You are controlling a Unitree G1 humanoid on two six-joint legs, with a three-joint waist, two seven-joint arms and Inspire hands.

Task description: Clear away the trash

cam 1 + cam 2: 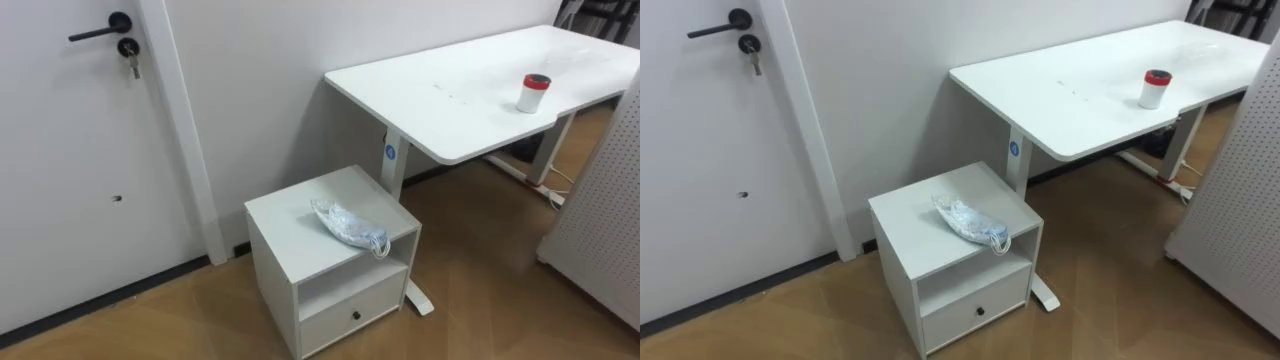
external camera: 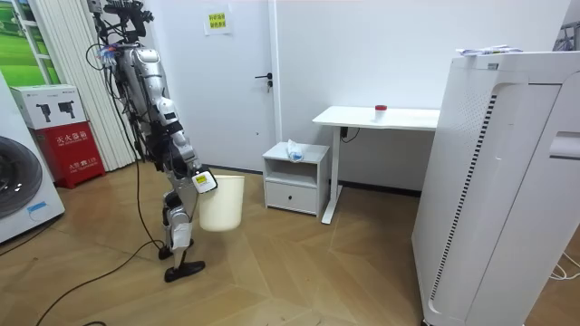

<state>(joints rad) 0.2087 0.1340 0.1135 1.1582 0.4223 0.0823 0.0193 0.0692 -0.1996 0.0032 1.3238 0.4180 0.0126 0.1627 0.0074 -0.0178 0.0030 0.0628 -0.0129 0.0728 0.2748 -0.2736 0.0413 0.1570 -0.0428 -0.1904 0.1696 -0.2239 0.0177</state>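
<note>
A crumpled bluish-white plastic bag (image 1: 348,226) lies on top of a low white cabinet (image 1: 285,222) with an open shelf and a drawer. In the room view I stand a few steps from that cabinet (image 2: 294,181), facing it, with the bag (image 2: 293,151) on its top. My right hand (image 2: 201,181) hangs low against the rim of a cream waste bin (image 2: 224,204). The hand holds the bin.
A white desk (image 1: 450,95) stands right of the cabinet with a red-lidded white canister (image 1: 533,93) on it. A closed white door (image 1: 70,170) is at the left. A tall white appliance (image 2: 498,181) fills the room view's right, and a washing machine (image 2: 18,190) is at its left.
</note>
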